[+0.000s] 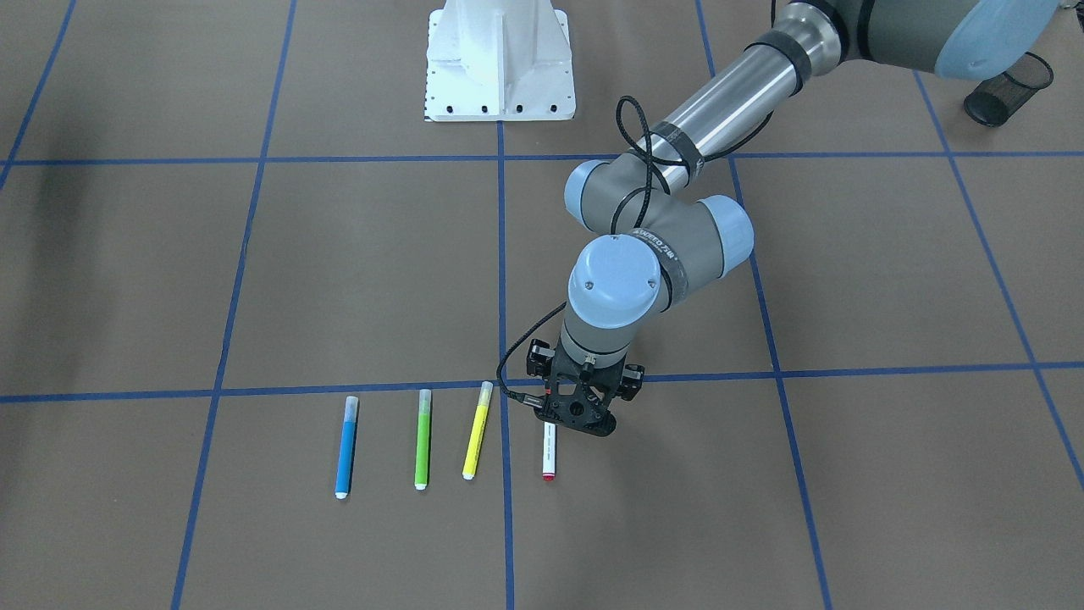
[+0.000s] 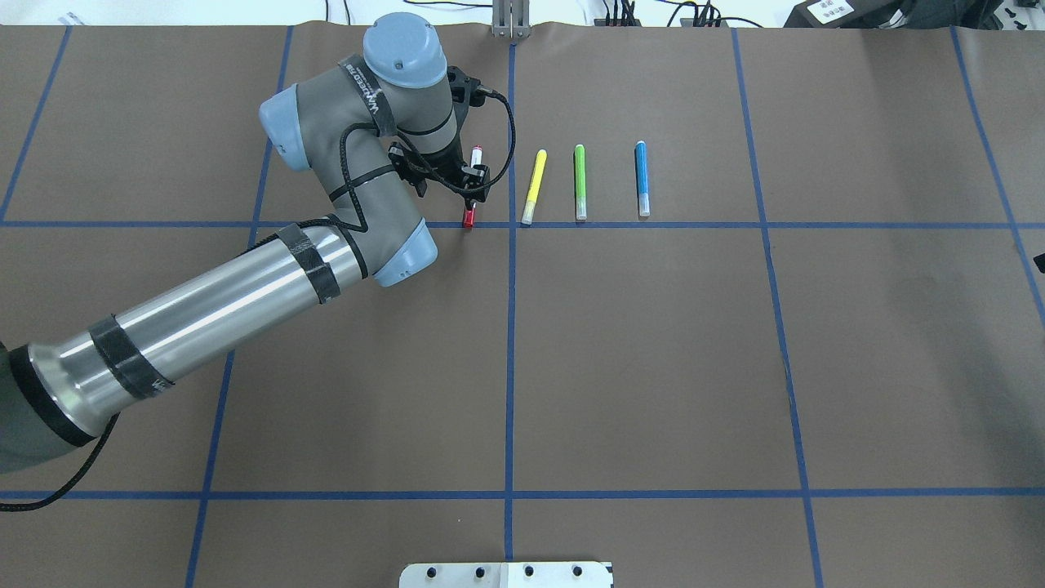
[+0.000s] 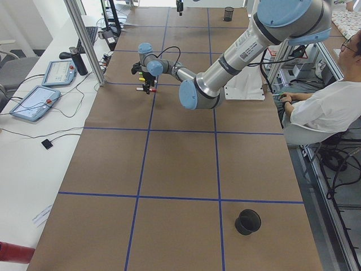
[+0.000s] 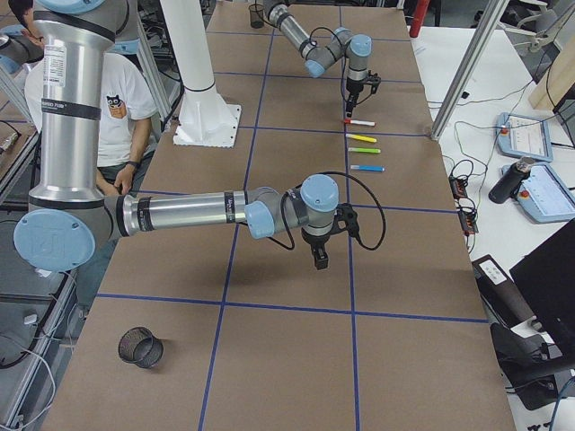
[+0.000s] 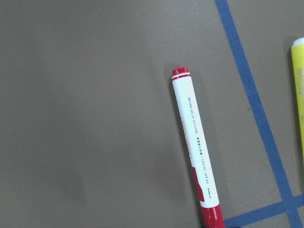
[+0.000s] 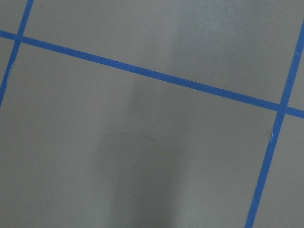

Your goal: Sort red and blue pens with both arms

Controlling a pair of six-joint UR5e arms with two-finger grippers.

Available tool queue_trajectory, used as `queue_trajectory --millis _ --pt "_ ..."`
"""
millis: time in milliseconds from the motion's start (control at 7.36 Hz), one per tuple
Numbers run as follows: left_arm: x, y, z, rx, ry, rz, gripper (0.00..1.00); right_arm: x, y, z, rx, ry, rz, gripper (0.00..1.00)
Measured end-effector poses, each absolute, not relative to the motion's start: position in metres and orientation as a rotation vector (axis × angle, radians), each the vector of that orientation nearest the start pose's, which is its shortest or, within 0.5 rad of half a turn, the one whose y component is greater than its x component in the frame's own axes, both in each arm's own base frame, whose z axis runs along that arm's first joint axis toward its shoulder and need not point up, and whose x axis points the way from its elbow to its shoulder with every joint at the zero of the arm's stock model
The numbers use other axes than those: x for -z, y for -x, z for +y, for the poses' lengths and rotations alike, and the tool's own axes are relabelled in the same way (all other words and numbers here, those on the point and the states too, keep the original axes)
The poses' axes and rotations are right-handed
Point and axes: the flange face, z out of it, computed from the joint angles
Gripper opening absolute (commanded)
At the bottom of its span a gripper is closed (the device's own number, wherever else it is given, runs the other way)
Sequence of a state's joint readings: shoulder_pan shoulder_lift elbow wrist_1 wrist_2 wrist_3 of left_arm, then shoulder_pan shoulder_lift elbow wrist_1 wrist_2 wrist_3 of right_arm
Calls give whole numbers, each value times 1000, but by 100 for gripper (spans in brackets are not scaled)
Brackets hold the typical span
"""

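**Poised over the red pen, grip open**

Finds the left gripper (image 1: 583, 424) low over the red pen (image 1: 549, 453), above its barrel, with nothing seen in its hold. Finds its jaws wide open. Shows the red pen flat on the brown table (image 1: 254, 280), at the robot's left end of a row of four parallel markers. Puts a blue tape line (image 1: 506, 508) between it and the yellow marker (image 1: 477, 430), then the green marker (image 1: 423, 439), then the blue pen (image 1: 345, 447) last, each apart from its neighbour. Finds the right gripper (image 4: 321, 260) well apart from the row, over bare paper; cannot tell its opening from any view.
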State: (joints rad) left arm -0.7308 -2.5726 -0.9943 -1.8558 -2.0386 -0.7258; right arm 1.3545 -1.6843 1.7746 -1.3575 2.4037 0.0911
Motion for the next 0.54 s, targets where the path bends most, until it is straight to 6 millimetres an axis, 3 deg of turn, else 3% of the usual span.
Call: queue_trajectory --millis 544 --pt "-228 -590 -629 -260 -177 830 67 -585 40 -460 245 -154 -861 100"
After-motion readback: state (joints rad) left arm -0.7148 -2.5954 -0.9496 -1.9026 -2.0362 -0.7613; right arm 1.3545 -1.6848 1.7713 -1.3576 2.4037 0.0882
